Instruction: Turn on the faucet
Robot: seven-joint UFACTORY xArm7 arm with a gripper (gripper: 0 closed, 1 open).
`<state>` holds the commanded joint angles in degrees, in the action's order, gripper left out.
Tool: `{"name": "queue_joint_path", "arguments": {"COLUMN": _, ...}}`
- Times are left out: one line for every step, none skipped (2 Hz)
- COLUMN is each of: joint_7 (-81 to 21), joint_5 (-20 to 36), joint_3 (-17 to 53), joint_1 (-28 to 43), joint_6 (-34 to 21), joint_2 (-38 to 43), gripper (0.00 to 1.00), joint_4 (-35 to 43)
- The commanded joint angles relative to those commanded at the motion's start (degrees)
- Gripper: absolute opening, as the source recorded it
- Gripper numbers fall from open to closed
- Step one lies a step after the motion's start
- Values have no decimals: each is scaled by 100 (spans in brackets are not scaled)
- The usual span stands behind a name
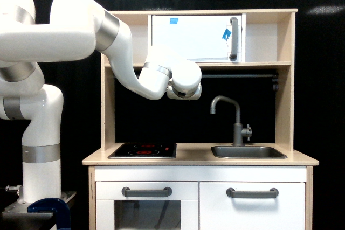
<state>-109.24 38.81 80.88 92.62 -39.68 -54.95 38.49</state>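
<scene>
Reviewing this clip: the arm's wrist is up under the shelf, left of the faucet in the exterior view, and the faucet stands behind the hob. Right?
Not quite. The faucet stands behind the sink, not the hob, which lies further to the exterior view's left. The rest holds: the exterior view shows the wrist high under the shelf, left of the faucet and clear of it.
</scene>
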Motion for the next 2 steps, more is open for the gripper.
{"name": "queue_joint_path", "arguments": {"joint_7": -123, "joint_5": 40, "joint_3": 617, "joint_1": 1923, "joint_6": 1237, "joint_2": -426, "gripper": 100, "joint_4": 556}}
{"name": "queue_joint_path", "arguments": {"joint_7": 25, "joint_5": -289, "joint_3": 947, "joint_1": 2947, "joint_6": 1834, "joint_2": -832, "gripper": 100, "joint_4": 1009}}
